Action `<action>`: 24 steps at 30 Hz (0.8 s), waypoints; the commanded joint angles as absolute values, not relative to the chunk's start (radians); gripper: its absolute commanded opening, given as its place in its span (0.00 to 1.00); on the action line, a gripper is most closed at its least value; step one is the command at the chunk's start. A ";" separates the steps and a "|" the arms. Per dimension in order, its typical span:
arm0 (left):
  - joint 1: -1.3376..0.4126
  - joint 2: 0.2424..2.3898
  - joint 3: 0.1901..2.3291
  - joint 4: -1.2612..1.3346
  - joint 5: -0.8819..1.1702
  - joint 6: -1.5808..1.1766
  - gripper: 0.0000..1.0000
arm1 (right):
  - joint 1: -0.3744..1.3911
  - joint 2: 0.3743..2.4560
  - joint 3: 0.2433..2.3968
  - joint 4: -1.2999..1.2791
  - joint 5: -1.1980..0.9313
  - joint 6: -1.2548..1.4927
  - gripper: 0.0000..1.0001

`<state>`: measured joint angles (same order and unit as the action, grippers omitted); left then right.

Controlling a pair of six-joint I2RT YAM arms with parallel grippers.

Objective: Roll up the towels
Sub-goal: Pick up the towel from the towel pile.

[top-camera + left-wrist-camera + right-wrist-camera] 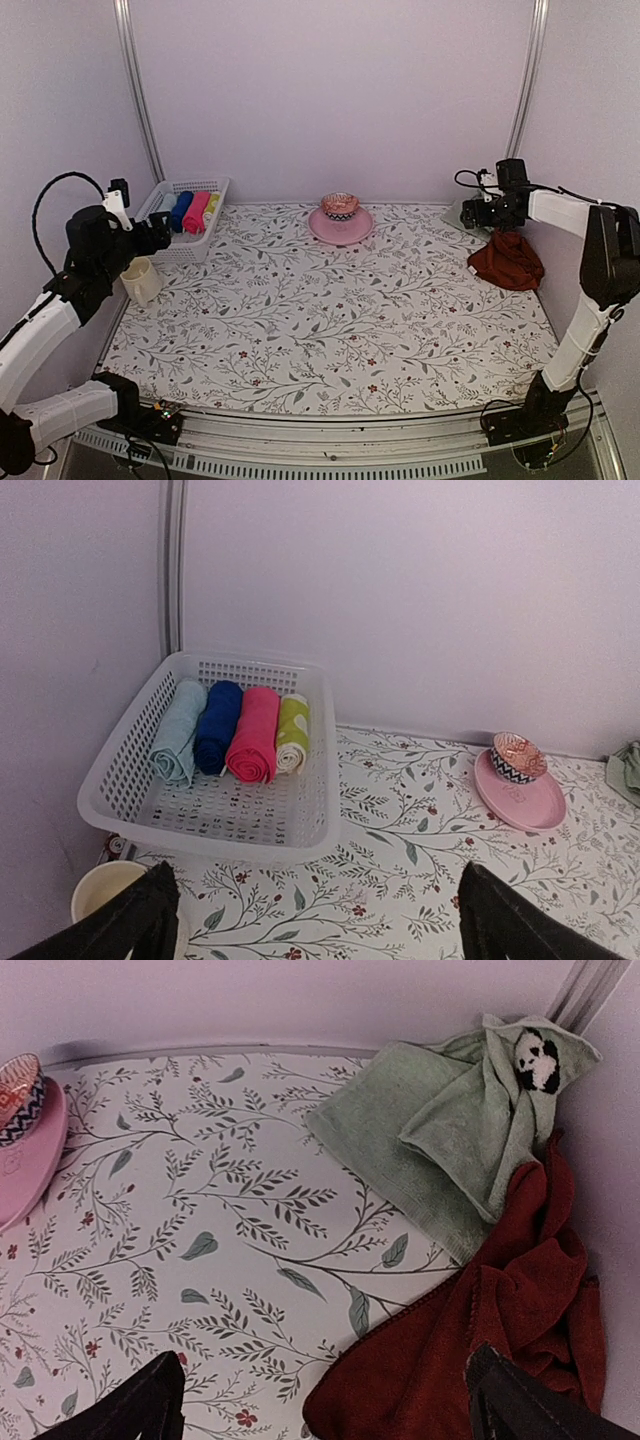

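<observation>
Far right corner of the tabletop (pixel 330 330): dark red-brown towel (pixel 480 1350) in a crumpled heap. Pale green towel (pixel 400 1130) with a black-and-white round motif loosely folded just behind, touching the red one and pushed up against the wall. Neither rolled yet.

Hovering right above them, right tool (pixel 330 1410), fingers spread wide, nothing in hold. Looks like the reach-and-pick stage. Best to take one towel only: pinch a free edge of the red one and draw it out onto open tabletop. Spread it flat and smooth the folds before any rolling. Stay off the spot where the two touch, to avoid dragging both.

Over on the left, left tool (pixel 310 920) likewise wide apart and empty, well away from the towels, facing the white basket (pixel 120 780).

Count:
- two loose towels
- four rolled cloths in the basket: light blue, dark blue, pink, yellow-green
- one pink plate (pixel 540 815) carrying one patterned bowl (pixel 517 757)
- one cream cup (pixel 142 280)
- two tools
</observation>
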<state>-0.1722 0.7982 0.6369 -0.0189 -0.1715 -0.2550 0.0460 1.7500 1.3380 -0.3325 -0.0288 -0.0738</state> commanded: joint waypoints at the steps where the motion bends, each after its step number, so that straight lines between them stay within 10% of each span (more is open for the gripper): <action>1: -0.162 0.801 0.660 0.011 -0.157 -0.255 0.97 | 0.030 1.809 1.343 -0.368 0.133 -0.040 0.99; 24: -0.154 0.824 0.665 0.015 -0.091 -0.264 0.97 | -0.010 1.942 1.301 -0.436 -0.114 -0.130 0.74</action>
<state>-0.1661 0.8204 0.6369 -0.0124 -0.1081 -0.2592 -0.0242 1.9228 1.3003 -0.4259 -0.0963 -0.1173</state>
